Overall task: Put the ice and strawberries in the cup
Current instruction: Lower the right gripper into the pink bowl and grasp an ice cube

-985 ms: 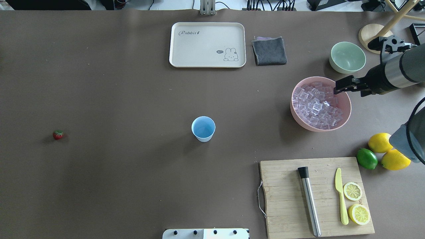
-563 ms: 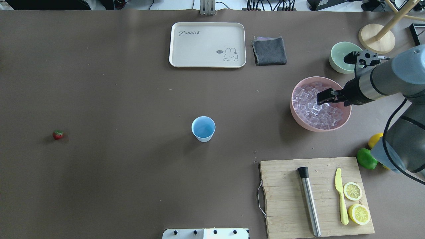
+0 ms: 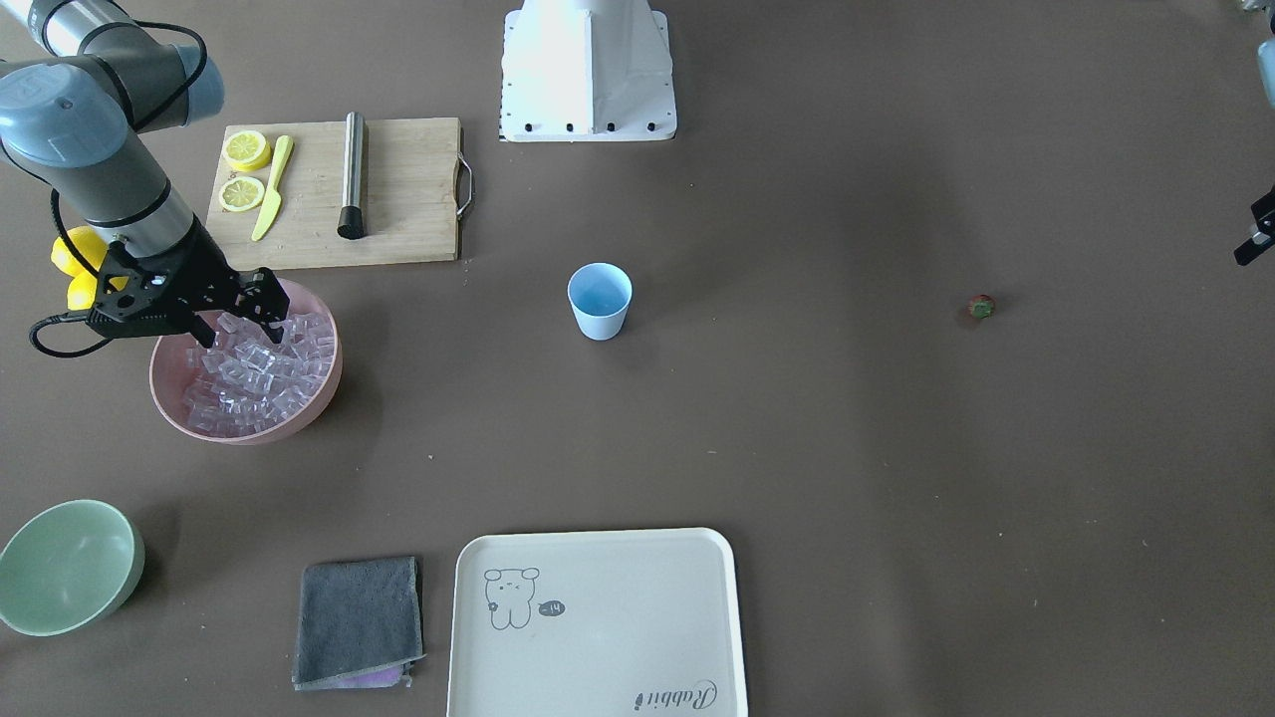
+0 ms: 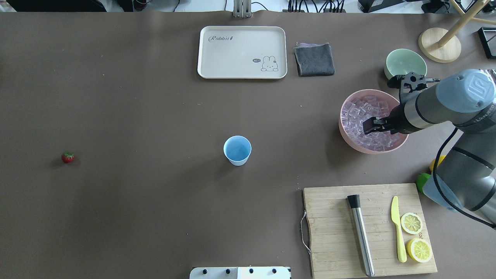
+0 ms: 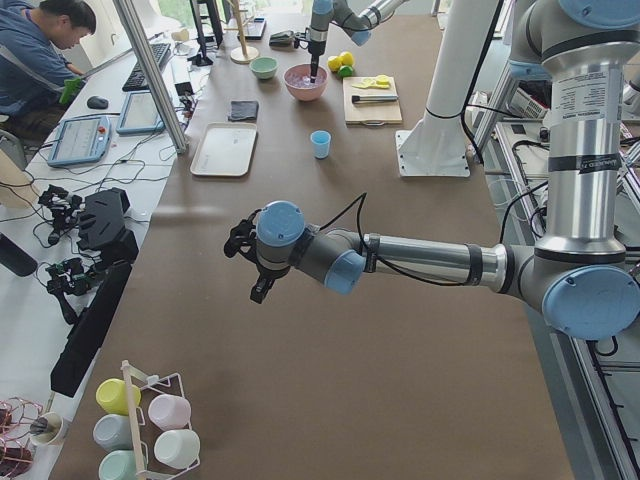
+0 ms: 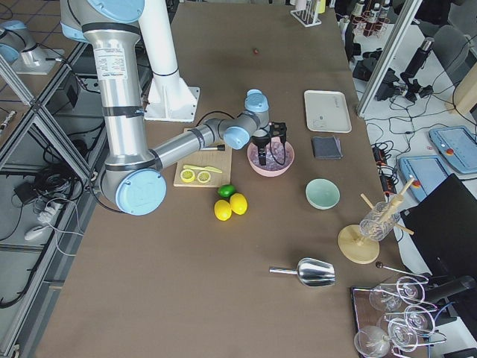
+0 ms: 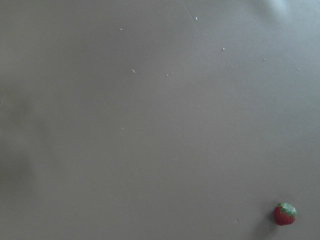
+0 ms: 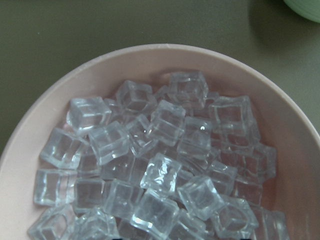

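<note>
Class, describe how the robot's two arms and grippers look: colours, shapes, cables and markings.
Both arms, right arm and left arm, are silver-grey tubes with light blue joint caps; one right-arm cap bears a white logo. Each ends in a black two-finger gripper: right gripper, left gripper. Black cables run along them.

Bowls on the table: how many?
2. The pink bowl, full of ice, beside the cutting board; the pale green bowl, empty, next to it, farther out. None looks hidden.
</note>
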